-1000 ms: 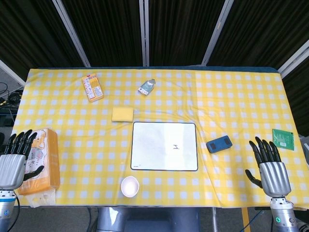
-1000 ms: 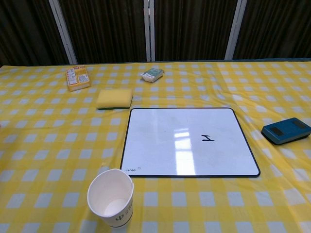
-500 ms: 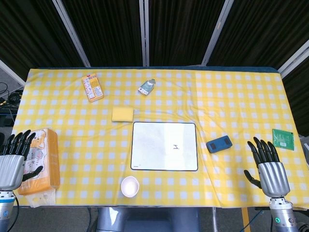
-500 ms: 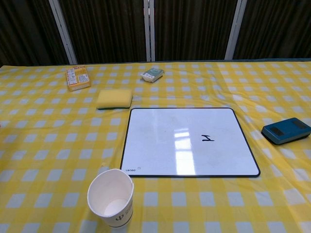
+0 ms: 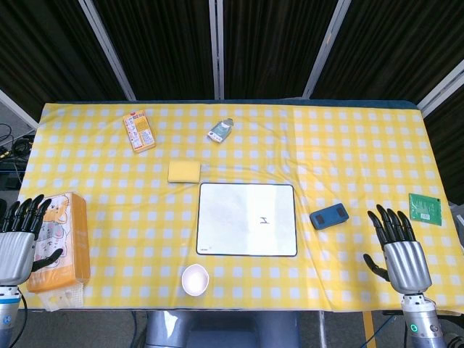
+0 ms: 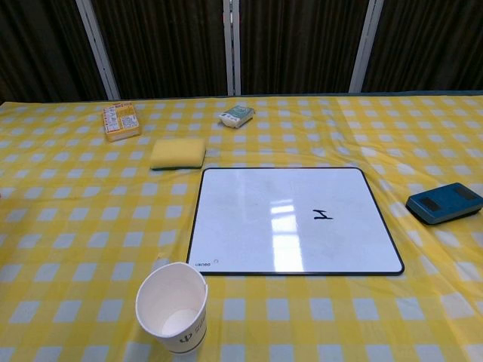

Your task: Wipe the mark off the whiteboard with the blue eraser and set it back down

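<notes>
Change: both hands have slid slightly to the left over the last second; nothing else moved. Judgement: task not begun, mark intact, reach not yet started.

Table (image 5: pixel 362 145): soft yellow-checked cloth, a few wrinkles. Whiteboard (image 6: pixel 290 219): glossy, flat, rounded dark frame, centre of table; small black mark (image 6: pixel 322 216) right of its middle. Tissue box (image 5: pixel 64 243) at 8 o'clock. Right hand (image 5: pixel 400 246), metallic palm, dark fingers spread wide, empty, at 4 o'clock. Left hand (image 5: pixel 18 243) likewise spread, empty, just beside the box. Blue eraser (image 6: pixel 445 202): rounded slab, matte, at 3 o'clock of the board, untouched. Paper cup (image 6: pixel 172 308), upright, at 7 o'clock.
</notes>
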`<act>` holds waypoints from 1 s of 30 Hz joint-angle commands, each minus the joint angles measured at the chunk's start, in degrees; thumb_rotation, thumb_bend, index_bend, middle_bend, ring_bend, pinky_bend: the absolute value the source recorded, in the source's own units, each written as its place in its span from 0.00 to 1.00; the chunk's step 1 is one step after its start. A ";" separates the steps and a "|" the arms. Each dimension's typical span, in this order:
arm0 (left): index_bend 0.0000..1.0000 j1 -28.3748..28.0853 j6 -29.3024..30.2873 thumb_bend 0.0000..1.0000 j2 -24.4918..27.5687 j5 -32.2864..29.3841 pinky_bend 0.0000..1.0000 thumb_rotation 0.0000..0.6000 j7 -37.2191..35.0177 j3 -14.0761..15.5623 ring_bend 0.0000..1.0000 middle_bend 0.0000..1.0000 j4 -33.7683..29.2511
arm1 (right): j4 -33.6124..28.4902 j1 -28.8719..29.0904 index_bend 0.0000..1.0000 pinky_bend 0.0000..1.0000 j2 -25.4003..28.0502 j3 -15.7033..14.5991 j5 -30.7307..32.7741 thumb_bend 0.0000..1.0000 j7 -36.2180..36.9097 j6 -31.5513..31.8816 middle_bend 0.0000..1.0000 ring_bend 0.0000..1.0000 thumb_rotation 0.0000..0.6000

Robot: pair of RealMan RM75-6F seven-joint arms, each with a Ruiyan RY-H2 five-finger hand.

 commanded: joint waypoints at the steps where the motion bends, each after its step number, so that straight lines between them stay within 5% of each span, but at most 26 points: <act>1: 0.00 -0.01 0.02 0.00 0.00 -0.11 0.00 1.00 -0.01 -0.09 0.00 0.00 0.04 | -0.23 0.93 0.01 0.00 0.27 0.15 -0.47 0.14 0.19 -0.96 0.00 0.00 1.00; 8: 0.00 -0.15 -0.07 0.00 0.00 -0.32 0.00 1.00 -0.03 -0.33 0.00 0.00 0.09 | -0.14 5.12 0.14 0.00 1.01 0.96 -0.14 0.15 1.21 -7.11 0.01 0.00 1.00; 13: 0.00 -0.50 -0.91 0.00 -0.22 -1.00 0.00 1.00 0.14 -0.54 0.00 0.00 0.43 | 0.04 10.84 0.20 0.00 2.08 1.12 1.69 0.16 -0.68 -17.70 0.05 0.00 1.00; 30: 0.00 -0.42 -0.76 0.00 -0.29 -1.38 0.00 1.00 0.12 -0.62 0.00 0.00 0.80 | -1.41 20.57 0.19 0.00 2.37 3.13 11.64 0.20 -8.51 -34.12 0.05 0.00 1.00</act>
